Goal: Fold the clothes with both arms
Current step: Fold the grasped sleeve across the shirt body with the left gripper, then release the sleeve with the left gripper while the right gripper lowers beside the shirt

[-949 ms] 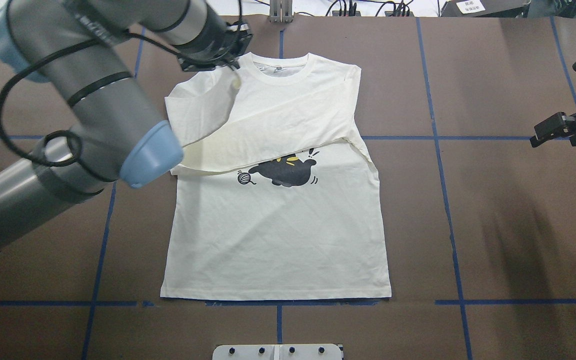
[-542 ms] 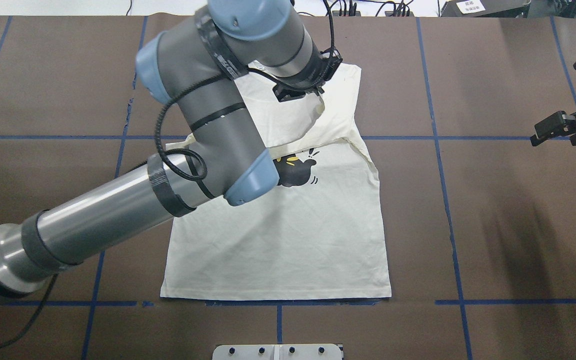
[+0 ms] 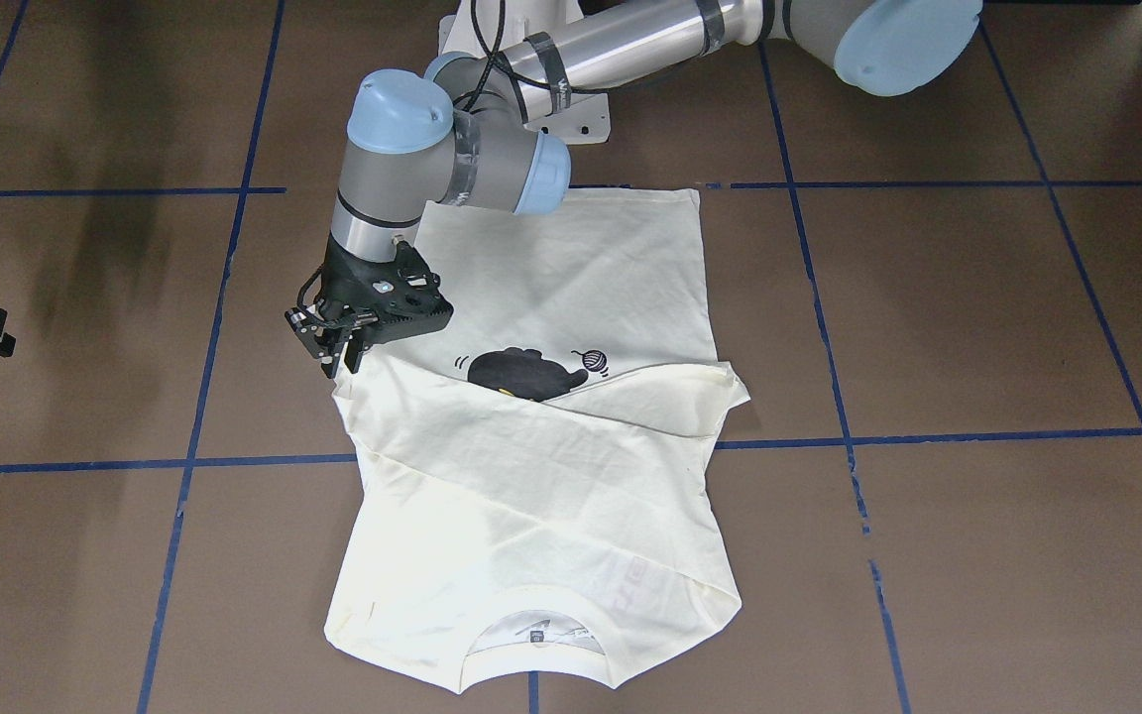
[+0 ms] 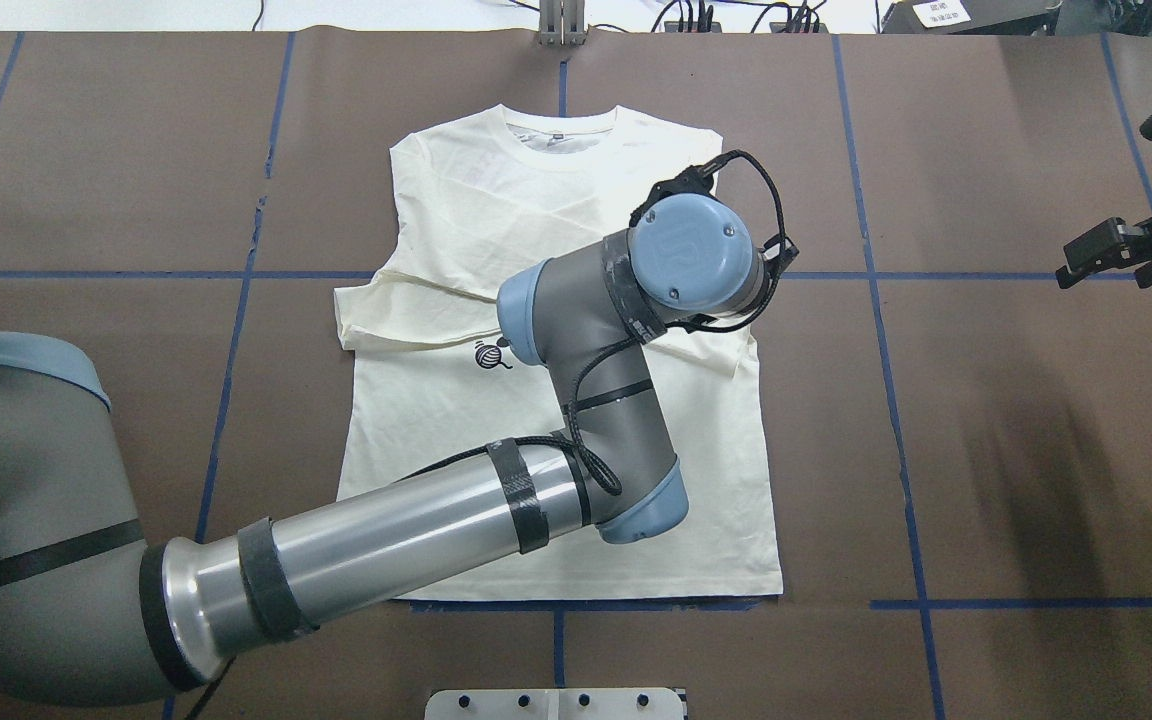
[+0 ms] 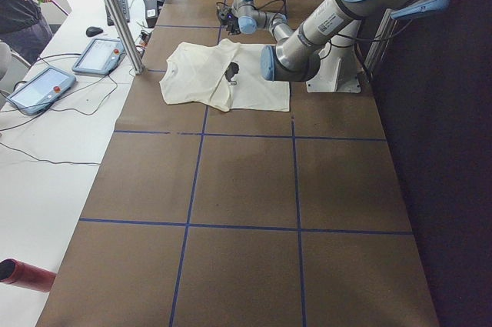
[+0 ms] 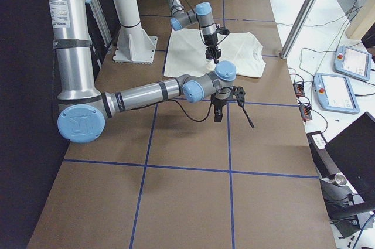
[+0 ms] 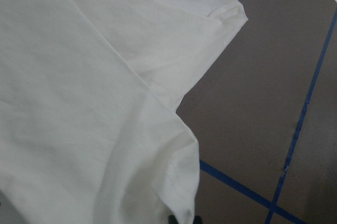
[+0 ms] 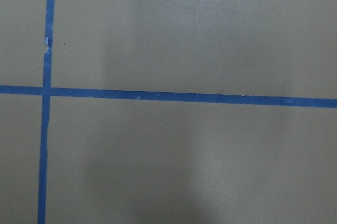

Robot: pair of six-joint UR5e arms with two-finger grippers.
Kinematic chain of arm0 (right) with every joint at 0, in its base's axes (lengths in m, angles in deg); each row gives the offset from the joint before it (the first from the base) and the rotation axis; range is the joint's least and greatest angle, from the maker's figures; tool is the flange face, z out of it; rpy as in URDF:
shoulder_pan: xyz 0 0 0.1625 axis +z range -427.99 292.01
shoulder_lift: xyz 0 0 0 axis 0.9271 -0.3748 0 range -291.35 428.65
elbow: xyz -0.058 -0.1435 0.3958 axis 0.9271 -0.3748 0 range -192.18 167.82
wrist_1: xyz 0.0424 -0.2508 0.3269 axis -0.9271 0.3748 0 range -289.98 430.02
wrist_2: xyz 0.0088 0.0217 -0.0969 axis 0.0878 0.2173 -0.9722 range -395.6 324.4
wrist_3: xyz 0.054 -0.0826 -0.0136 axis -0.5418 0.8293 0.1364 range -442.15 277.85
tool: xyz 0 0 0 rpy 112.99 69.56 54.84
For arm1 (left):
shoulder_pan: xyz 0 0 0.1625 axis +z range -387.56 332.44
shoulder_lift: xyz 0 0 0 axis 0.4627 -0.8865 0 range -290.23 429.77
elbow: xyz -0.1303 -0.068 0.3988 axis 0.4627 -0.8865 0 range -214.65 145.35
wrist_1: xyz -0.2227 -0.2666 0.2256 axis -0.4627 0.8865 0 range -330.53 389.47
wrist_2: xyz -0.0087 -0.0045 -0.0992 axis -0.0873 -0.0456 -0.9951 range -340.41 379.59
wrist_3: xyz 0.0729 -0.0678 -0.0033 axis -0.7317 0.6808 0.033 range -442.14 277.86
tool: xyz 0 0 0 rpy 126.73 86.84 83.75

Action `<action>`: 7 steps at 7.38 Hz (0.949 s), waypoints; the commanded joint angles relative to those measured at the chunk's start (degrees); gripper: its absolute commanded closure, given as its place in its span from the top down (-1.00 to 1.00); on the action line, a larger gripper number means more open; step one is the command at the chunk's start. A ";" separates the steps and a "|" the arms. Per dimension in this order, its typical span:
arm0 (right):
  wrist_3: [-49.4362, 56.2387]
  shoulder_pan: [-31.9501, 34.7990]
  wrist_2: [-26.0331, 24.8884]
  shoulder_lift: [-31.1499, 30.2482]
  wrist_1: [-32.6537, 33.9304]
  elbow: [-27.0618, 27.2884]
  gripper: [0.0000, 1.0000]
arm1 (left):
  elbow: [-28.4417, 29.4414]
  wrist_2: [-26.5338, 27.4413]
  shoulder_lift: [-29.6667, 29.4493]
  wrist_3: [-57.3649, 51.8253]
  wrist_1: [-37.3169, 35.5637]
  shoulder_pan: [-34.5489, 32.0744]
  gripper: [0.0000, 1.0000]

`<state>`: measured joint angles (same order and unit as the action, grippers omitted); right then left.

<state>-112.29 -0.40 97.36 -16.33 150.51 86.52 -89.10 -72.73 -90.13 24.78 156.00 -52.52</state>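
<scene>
The cream T-shirt [image 4: 496, 180] lies flat on the brown table, collar at the far side, cat print [image 3: 516, 374] partly covered by folded cloth. My left arm reaches across the shirt. My left gripper [image 3: 338, 349] is opening to let go of the end of a sleeve at the shirt's right edge, low over the table. The left wrist view shows the cloth [image 7: 181, 211] at its bottom edge. In the overhead view the wrist hides that gripper. My right gripper [image 4: 1106, 275] hangs open and empty over bare table far to the right, apart from the shirt.
Blue tape lines [image 4: 896, 400] mark a grid on the brown table [image 4: 986, 450]. A white mount plate [image 4: 556, 703] sits at the near edge. The left arm's forearm [image 4: 386, 545] lies over the shirt's lower left part. Tablets and cables lie past the far edge.
My left gripper has swept from the shirt's far left shoulder across to its right edge, drawing the sleeve over the chest. The right arm has not moved.
</scene>
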 commanded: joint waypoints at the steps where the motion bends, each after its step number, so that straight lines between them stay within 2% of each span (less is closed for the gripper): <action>1: -0.27 -0.01 0.20 1.04 -0.16 -0.88 1.00 | -0.39 1.71 -0.06 -4.25 1.70 1.23 1.00; 3: -1.84 -0.01 0.47 0.60 -0.25 2.71 1.00 | -4.77 1.28 3.00 -10.38 -2.74 0.10 1.00; 5: -11.39 -4.72 -2.15 -0.36 -0.43 8.85 1.00 | -14.06 -5.72 10.44 -17.24 -10.39 -2.44 1.00; 6: -17.09 -8.14 -3.47 -0.37 -0.52 10.97 1.00 | -22.38 -7.06 15.36 -24.84 -18.78 -3.50 1.00; 7: -22.80 -12.96 -7.14 -0.28 -0.52 13.60 1.00 | -31.16 -7.08 21.06 -31.71 -25.30 -4.30 1.00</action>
<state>-127.93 -8.04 93.76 -16.58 150.04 96.79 -109.82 -78.71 -75.82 1.54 139.29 -55.60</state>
